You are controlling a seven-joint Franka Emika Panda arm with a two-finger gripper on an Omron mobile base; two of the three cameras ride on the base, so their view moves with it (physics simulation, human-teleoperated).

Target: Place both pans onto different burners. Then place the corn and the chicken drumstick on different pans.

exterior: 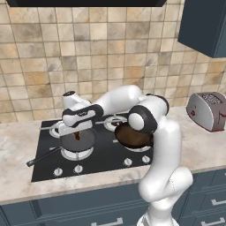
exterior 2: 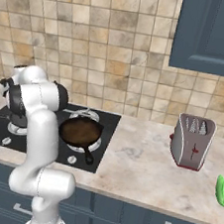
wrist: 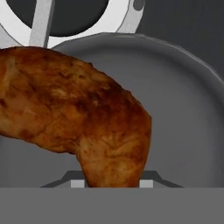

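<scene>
Drumstick poised over the pan.
We hold the glossy reddish-brown chicken drumstick (wrist: 83,118) in our narrowly closed end effector (exterior: 77,132) above the dark grey round frying pan (exterior: 79,140); we should lower, then release centrally.

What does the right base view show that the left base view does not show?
Right base view alone: the corn, lying on the counter to the right of the toaster, far from the cooktop.

Left base view alone: the gripper holding the chicken drumstick just over the grey pan on a front burner.

Both: the reddish-brown pan on another burner, the toaster, the cooktop and the tiled wall.
</scene>
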